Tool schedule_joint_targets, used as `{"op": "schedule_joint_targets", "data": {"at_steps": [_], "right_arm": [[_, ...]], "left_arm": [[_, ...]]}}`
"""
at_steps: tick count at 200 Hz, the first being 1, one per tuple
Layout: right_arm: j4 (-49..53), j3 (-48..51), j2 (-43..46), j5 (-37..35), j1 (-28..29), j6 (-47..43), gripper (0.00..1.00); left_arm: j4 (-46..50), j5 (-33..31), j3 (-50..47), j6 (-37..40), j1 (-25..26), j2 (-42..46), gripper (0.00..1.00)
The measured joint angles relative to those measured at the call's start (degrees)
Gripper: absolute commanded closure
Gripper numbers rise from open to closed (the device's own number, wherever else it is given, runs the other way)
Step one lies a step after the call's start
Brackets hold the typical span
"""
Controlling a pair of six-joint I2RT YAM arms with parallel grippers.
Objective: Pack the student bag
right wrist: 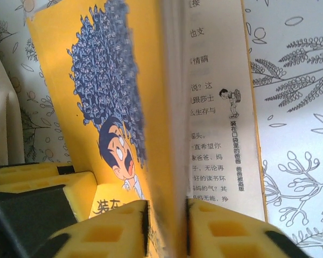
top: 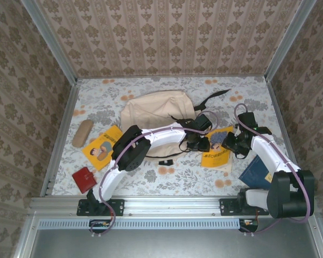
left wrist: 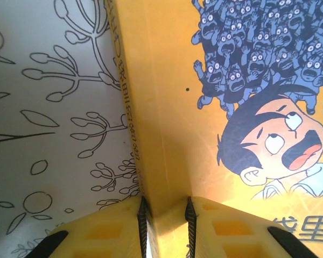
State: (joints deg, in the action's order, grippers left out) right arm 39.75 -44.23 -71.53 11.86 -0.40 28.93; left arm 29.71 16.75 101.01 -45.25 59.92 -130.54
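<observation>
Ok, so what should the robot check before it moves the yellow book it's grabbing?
1. Left gripper pinching the yellow book: ok.
2. Right gripper pinching the same book: ok.
3. Student bag open and ready for the book: cannot tell, its mouth does not show from above.
4. Black strap away from the book: ok, it trails off at the bag's far side.
5. Second yellow book and pencil case out of the way: ok, they lie off to the left.
</observation>
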Motion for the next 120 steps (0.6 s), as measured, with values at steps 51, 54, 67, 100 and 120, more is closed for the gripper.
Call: {"op": "schedule_joint_targets", "data": {"at_steps": [51, 54, 67, 100, 120], "right_arm": [[1.4, -0.5, 1.6, -1.6, 0.5, 1.1, 1.00], [1.6, -0.5, 2.1, -1.6, 0.5, 1.2, 1.00], [2.6, -1.1, 4.3, -2.2, 0.7, 1.2, 1.00], [4.0, -3.8, 10.8, -2.3, 0.9, 1.0, 1.00], [4.2, -6.6, 12.8, -0.5, 0.9, 0.8, 1.00]], "left_arm": [[-0.3, 0.5, 0.0, 1.8, 0.0, 0.0, 0.65], [-0.4, 0.6, 0.1, 2.5, 0.0, 0.0, 0.65], [-0.7, 0.9, 0.1, 4.1, 0.1, 0.3, 0.60], [-0.6, 1.5, -1.8, 7.7, -0.1, 5.7, 0.50], [-1.3, 1.5, -5.0, 8.5, -1.3, 13.7, 0.44]]}}
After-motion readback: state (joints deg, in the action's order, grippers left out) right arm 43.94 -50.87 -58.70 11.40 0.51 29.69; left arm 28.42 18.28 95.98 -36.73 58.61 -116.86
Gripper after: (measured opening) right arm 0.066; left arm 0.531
